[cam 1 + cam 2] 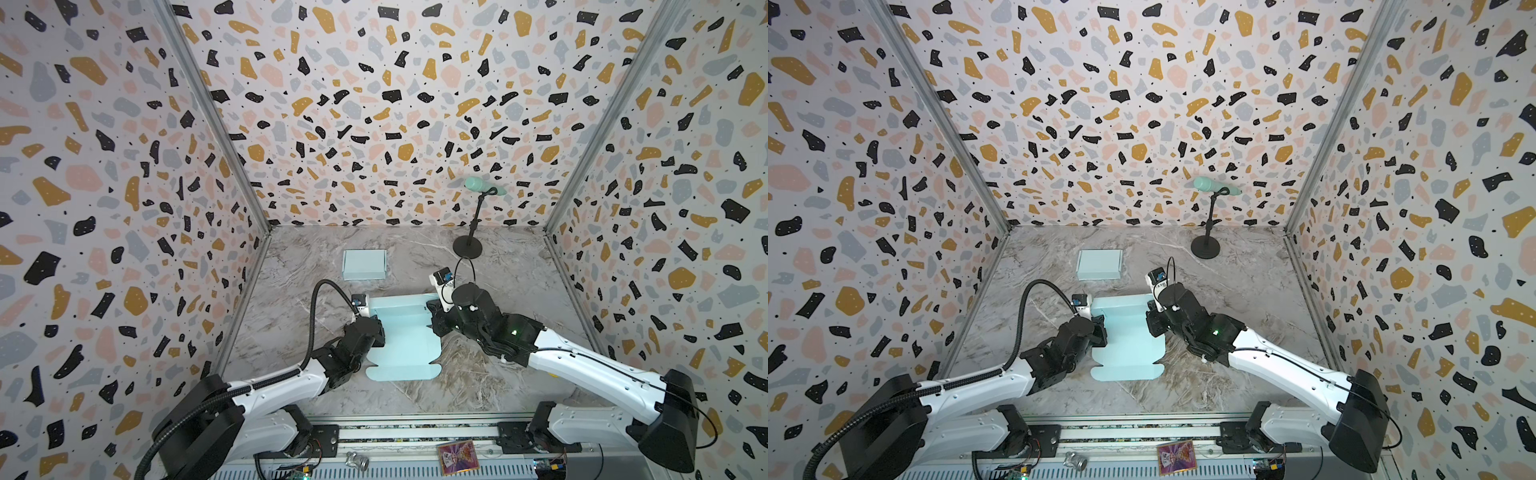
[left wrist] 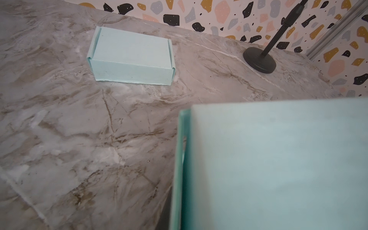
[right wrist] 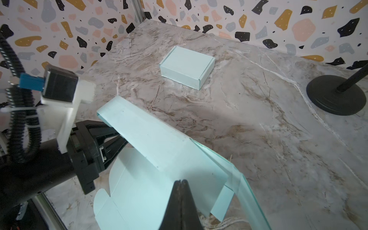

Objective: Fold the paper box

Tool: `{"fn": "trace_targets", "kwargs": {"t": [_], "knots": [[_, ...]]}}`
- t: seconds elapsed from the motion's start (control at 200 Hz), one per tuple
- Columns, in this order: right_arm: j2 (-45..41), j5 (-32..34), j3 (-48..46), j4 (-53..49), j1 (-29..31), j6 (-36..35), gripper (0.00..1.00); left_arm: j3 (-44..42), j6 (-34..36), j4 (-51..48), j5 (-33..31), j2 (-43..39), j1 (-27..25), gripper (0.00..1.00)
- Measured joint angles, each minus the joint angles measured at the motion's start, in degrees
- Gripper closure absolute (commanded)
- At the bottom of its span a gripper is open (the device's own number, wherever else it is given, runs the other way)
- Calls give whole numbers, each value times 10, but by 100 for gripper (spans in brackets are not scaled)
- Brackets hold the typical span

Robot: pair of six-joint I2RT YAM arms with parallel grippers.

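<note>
Both top views: paper box [image 1: 405,349] [image 1: 1127,353] at mid-counter, mostly flat, notched near edge toward the front rail [image 1: 415,432], far panel tipped up. Wide bare counter [image 1: 498,374] to the right and in front; narrower strip on the left before the wall. Folded box [image 1: 364,264] behind the sheet, apart from it. Microphone stand [image 1: 468,245] well back on the right. Left end effector [image 1: 380,334] at the sheet's left edge, right end effector [image 1: 434,320] at its right edge. Both arms stretched forward from the rail, forearms angled inward, wrists dipped toward the sheet.

Left wrist view: lifted panel of the paper box [image 2: 278,159] close up, one cut edge upright. Open counter [image 2: 79,139] beyond, as far as the folded box [image 2: 131,57] and the stand base [image 2: 259,60]. Own end effector out of frame.

Right wrist view: right end effector [image 3: 180,183] fully narrow, tips together, over the sheet; paper between them or not, impossible to tell. Left end effector [image 3: 121,139] narrow, nipping the end of the lifted panel [image 3: 151,143], itself sloping up off the counter.
</note>
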Motion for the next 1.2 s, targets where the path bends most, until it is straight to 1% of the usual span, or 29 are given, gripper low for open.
{"fn": "trace_targets", "kwargs": {"t": [0.255,0.551,0.836,1.201], "knots": [[12,5,0,21,-6,-2,100,0,0,-2,9,-1,0,99],[61,2,0,51,-7,-2,100,0,-3,-16,9,-19,1,100],[63,-10,-1,87,-7,-21,100,0,-16,-15,10,-32,1,100],[56,-14,-9,105,-7,-28,100,0,-17,-15,10,-38,2,100]]}}
